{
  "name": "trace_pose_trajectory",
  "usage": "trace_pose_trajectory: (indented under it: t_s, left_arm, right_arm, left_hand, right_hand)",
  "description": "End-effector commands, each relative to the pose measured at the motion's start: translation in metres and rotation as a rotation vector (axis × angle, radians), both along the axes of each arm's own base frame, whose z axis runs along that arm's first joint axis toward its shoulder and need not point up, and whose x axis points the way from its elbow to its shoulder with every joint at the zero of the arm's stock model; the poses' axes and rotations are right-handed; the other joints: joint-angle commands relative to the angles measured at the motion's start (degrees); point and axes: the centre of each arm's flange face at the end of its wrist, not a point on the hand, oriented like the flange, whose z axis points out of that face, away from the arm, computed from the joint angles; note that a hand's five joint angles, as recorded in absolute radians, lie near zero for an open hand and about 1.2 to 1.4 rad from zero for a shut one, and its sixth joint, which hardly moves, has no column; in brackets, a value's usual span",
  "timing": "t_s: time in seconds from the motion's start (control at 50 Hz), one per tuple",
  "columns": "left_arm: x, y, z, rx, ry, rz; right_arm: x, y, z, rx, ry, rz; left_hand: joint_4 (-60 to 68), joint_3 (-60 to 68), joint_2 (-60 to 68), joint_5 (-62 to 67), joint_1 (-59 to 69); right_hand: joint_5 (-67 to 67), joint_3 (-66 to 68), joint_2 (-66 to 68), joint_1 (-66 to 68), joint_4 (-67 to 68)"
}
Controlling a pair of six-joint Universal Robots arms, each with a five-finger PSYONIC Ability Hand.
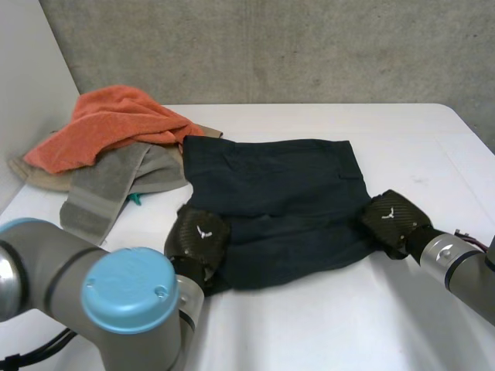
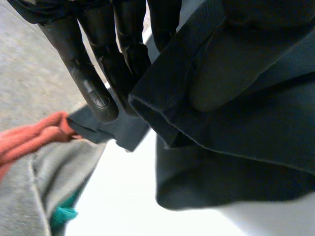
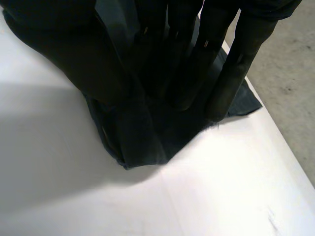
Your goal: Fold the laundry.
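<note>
While the dark garment (image 1: 278, 201) lies roughly spread in the middle of the white table (image 1: 348, 325), both hands are at its near edge. The left hand (image 1: 199, 236) is on the near left corner, and the right hand (image 1: 390, 220) is on the near right corner.

In the left wrist view the straight fingers (image 2: 93, 83) are on one side of the hem and the thumb is wrapped in the cloth on the other side, so this hand pinches the corner, which is a little raised from the table. In the right wrist view the fingers (image 3: 236, 64) press into bunched cloth against the thumb, so this hand is also clamped on the garment.

An orange towel (image 1: 108, 124) and a grey towel (image 1: 108, 185) wait in a pile at the far left, just beside the garment.

I judge that the garment is still being pulled straight before the first fold. The next move calls for pulling both corners together toward the near side and out to the right, so that the cloth does not twist or slip out.
</note>
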Motion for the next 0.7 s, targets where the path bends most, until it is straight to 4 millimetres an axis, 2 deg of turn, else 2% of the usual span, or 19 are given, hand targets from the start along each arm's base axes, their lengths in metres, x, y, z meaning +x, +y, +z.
trace_pose_trajectory:
  t_s: [0.02,0.04,0.12,0.16,0.18,0.24,0.26,0.28,0.34,0.4,0.48,0.5,0.54,0.56,0.58,0.62,0.64,0.7]
  left_arm:
    - [0.011,0.006,0.053,-0.082,0.079,0.007]
    - [0.013,0.009,0.059,-0.084,0.083,0.006]
    - [0.025,0.031,0.079,-0.046,0.060,-0.032]
    - [0.032,0.050,0.086,0.006,0.019,-0.069]
    - [0.037,0.065,0.089,0.052,-0.010,-0.094]
    - [0.046,0.088,0.093,0.135,-0.039,-0.125]
    - [0.051,0.103,0.096,0.187,-0.049,-0.152]
    - [0.053,0.110,0.098,0.213,-0.053,-0.163]
    - [0.058,0.128,0.102,0.291,-0.059,-0.192]
    - [0.057,0.128,0.105,0.299,-0.050,-0.189]
    - [0.046,0.111,0.106,0.258,0.002,-0.168]
    - [0.039,0.091,0.102,0.230,0.027,-0.127]
    - [0.035,0.072,0.099,0.198,0.038,-0.091]
    - [0.031,0.050,0.096,0.156,0.040,-0.055]
    - [0.029,0.038,0.095,0.132,0.040,-0.039]
    - [0.024,0.018,0.090,0.089,0.034,-0.016]
    - [0.019,-0.003,0.083,0.046,0.028,0.006]
    - [0.011,-0.030,0.075,-0.019,0.020,0.029]
  right_arm:
    - [-0.007,0.001,0.040,-0.054,-0.031,-0.069]
    - [-0.007,0.007,0.055,-0.051,-0.049,-0.075]
    - [-0.013,0.021,0.075,0.022,-0.065,-0.096]
    - [-0.024,0.028,0.093,0.058,-0.049,-0.139]
    - [-0.028,0.031,0.096,0.081,-0.043,-0.151]
    - [-0.047,0.044,0.112,0.194,0.006,-0.203]
    - [-0.050,0.048,0.115,0.231,0.024,-0.209]
    - [-0.053,0.053,0.117,0.265,0.044,-0.208]
    - [-0.060,0.071,0.126,0.378,0.108,-0.169]
    - [-0.058,0.075,0.135,0.364,0.123,-0.124]
    - [-0.059,0.062,0.143,0.294,0.057,-0.160]
    - [-0.060,0.058,0.142,0.287,0.045,-0.168]
    - [-0.060,0.045,0.141,0.223,0.003,-0.191]
    - [-0.060,0.040,0.140,0.203,-0.007,-0.195]
    - [-0.059,0.034,0.137,0.186,-0.017,-0.196]
    - [-0.046,0.021,0.127,0.149,-0.047,-0.165]
    - [-0.040,0.018,0.124,0.140,-0.055,-0.149]
    - [-0.020,0.005,0.111,0.109,-0.069,-0.126]
  left_hand:
    - [11.55,11.99,11.70,12.83,15.58]
    - [11.55,11.99,11.70,12.83,15.58]
    - [11.55,11.99,11.70,12.83,15.58]
    - [11.55,11.99,11.70,12.83,15.58]
    - [11.55,11.99,11.70,12.83,15.58]
    - [11.55,11.99,11.70,12.83,15.58]
    - [11.55,11.99,11.70,12.83,15.58]
    - [11.55,11.99,11.70,12.83,15.58]
    - [11.55,11.99,11.70,12.83,15.58]
    - [11.55,11.99,11.70,12.83,15.58]
    - [11.55,11.99,11.70,12.83,15.58]
    - [11.55,11.99,11.70,12.83,15.58]
    - [11.55,11.99,11.70,12.83,15.58]
    - [11.55,11.99,11.70,12.83,15.58]
    - [11.55,11.99,11.70,12.83,15.58]
    - [11.55,11.99,11.70,12.83,15.58]
    - [11.55,11.99,11.70,12.83,15.58]
    - [11.55,11.99,11.70,12.83,15.58]
  right_hand:
    - [13.64,12.20,12.62,15.79,11.67]
    - [13.64,12.20,12.62,15.79,11.67]
    - [13.64,12.20,12.62,15.79,11.67]
    - [13.64,12.20,12.62,15.79,11.67]
    - [13.64,12.20,12.62,15.79,11.67]
    - [13.64,12.20,12.62,15.79,11.67]
    - [13.64,12.20,12.62,15.79,11.67]
    - [13.64,12.20,12.62,15.79,11.67]
    - [13.64,12.20,12.62,15.79,11.67]
    - [13.64,12.20,12.62,15.79,11.67]
    - [13.64,12.20,12.62,15.79,11.67]
    - [13.64,12.20,12.62,15.79,11.67]
    - [13.64,12.20,12.62,15.79,11.67]
    - [13.64,12.20,12.62,15.79,11.67]
    - [13.64,12.20,12.62,15.79,11.67]
    - [13.64,12.20,12.62,15.79,11.67]
    - [13.64,12.20,12.62,15.79,11.67]
    - [13.64,12.20,12.62,15.79,11.67]
